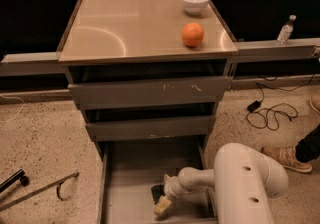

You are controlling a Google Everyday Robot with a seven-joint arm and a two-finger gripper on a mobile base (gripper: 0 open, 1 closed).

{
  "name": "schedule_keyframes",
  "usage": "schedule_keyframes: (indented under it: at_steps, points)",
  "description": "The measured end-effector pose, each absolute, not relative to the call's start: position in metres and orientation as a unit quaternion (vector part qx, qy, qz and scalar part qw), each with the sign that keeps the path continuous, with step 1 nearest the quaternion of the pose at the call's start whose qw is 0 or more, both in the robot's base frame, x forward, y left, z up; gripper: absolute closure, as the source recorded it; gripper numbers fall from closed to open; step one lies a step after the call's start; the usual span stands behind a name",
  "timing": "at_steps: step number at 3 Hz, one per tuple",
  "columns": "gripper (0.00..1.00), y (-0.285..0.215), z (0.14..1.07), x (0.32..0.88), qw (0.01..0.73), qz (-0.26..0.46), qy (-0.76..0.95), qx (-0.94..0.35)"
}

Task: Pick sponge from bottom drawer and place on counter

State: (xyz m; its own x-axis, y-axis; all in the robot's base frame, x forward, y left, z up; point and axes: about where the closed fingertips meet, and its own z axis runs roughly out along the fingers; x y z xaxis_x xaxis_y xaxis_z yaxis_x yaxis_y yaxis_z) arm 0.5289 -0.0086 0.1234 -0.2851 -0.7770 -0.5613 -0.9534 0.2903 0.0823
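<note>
Floor [40,128]: speckled stone is seen around the cabinet on both sides.
Counter [125,23]: a smooth beige-grey top with a thin rim is shown, marked by a faint arc at its left; a bowl and a ball are carried on its right half.
Arm [247,183]: a thick white arm is seen at the lower right, bent leftward into the open drawer.
Bottom drawer [127,168]: it is pulled well out toward the camera, and its flat grey floor is exposed.
Top drawer [150,93]: it is slightly pulled out, with pale scratches on its front.
Middle drawer [150,128]: it is pulled out a little less than the one above.
Cable [270,115]: a black cable is coiled on the floor to the right of the cabinet.
Shoe [286,158]: a tan shoe is seen beside the arm.
Bowl [194,2]: a white bowl is set near the counter's back right corner.
Orange ball [192,34]: it is placed in front of the bowl, apart from it.
Gripper [163,205]: it is lowered inside the bottom drawer, tip down and to the left; it is wide open.
Sponge [157,193]: a small dark patch is seen on the drawer floor, right against the gripper and partly hidden by it.
</note>
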Motion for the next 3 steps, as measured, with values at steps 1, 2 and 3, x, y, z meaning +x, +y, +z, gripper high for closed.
schedule_keyframes:
  at_steps: [1, 2, 3]
  points:
    - [0.0, -0.0097, 0.1176, 0.5274, 0.213, 0.204, 0.776, -0.558]
    - [0.0, -0.0114, 0.1086, 0.5302, 0.215, 0.197, 0.783, -0.549]
    - [0.19, -0.0113, 0.1085, 0.5301, 0.215, 0.197, 0.783, -0.549]
